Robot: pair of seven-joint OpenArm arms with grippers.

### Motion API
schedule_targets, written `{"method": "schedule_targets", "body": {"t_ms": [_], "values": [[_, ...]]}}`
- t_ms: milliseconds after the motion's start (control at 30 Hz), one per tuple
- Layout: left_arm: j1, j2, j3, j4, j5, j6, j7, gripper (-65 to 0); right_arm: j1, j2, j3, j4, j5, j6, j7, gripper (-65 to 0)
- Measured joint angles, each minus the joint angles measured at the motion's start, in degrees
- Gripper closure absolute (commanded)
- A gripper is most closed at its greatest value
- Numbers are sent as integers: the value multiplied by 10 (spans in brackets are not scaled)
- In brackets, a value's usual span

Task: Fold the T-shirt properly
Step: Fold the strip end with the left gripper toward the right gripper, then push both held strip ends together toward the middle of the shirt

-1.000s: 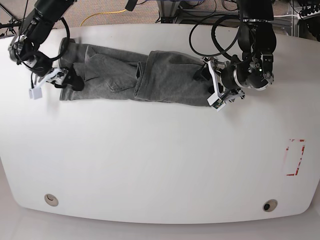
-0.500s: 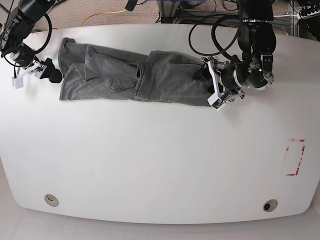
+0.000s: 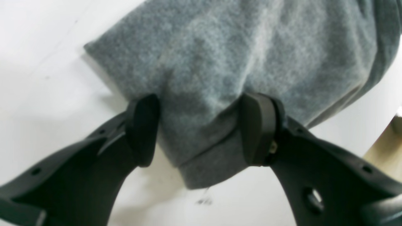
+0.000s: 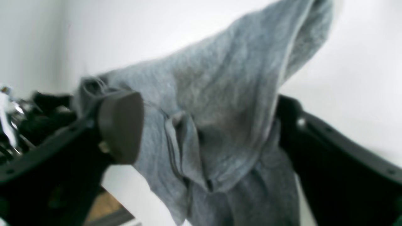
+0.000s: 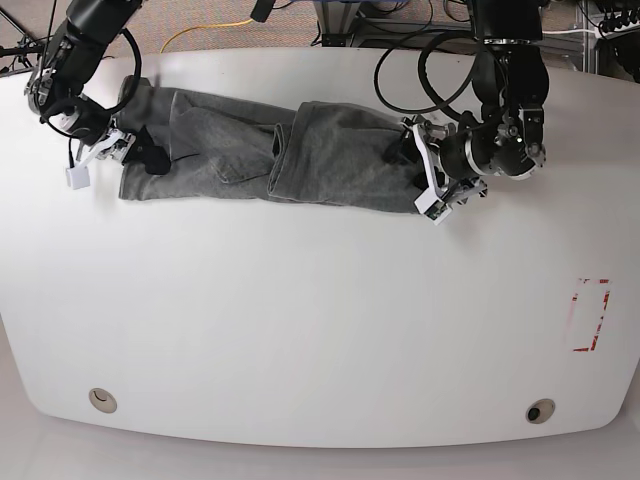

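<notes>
The grey T-shirt (image 5: 270, 155) lies as a long, wrinkled strip across the far part of the white table (image 5: 320, 320). My left gripper (image 5: 423, 180) is at the strip's right end. In the left wrist view this gripper (image 3: 201, 128) stands open, with the T-shirt's (image 3: 251, 47) folded edge bunched between its black pads (image 3: 143, 128). My right gripper (image 5: 125, 153) is at the strip's left end. The right wrist view shows it (image 4: 204, 131) wide open around a hanging fold of the T-shirt (image 4: 220, 94), blurred.
Black cables (image 5: 430, 60) loop above the left arm at the table's far edge. A red-marked rectangle (image 5: 590, 315) is on the table's right side. Two round holes (image 5: 103, 400) (image 5: 540, 411) sit near the front edge.
My right gripper had swung off to the left of the shirt and has come back onto its left end, jaws still wide open. The left arm has barely moved.
</notes>
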Motion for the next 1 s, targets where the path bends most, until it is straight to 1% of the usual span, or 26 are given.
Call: {"method": "schedule_targets", "body": {"t_ms": [67, 100, 167, 267, 300, 400, 433, 567, 667, 733, 800, 1000], "values": [[0, 11, -18, -2, 0, 0, 0, -379, -11, -12, -2, 30, -16, -4, -13, -335], [-1, 17, -23, -8, 0, 0, 0, -379, -16, -16, -4, 45, -23, -7, -19, -296], [-2, 23, -24, -23, 0, 0, 0, -379, -26, -20, -6, 69, -30, -7, -32, -190], [-3, 26, -23, -43, -7, 0, -11, -379, -33, -20, -4, 102, -37, -6, -33, -44], [-4, 29, -23, -48, -12, 0, -14, -379, -34, -17, -8, 115, -36, -7, -29, -8], [-10, 42, -24, -60, -13, 0, -18, -379, -32, -12, -23, 144, -34, -20, -28, 0], [-12, 44, -24, -61, -13, 0, -18, -379, -34, -14, -27, 158, -36, -33, -29, 0], [-17, 50, -23, -69, -14, 0, -17, -379, -40, -15, -39, 222, -34, -47, -30, 0], [-22, 63, -26, -79, -16, 0, -19, -379, -36, -10, -67, 257, -37, -52, -30, 0], [-29, 73, -25, -84, -17, 24, -17, -379, -33, -14, -82, 284, -34, -57, -30, 0], [-38, 83, -24, -92, -17, 39, -15, -379, -33, -15, -92, 306, -31, -57, -29, 0], [-48, 106, -24, -103, -11, 51, -15, -379, -24, -17, -141, 340, -30, -58, -30, 0]]}}
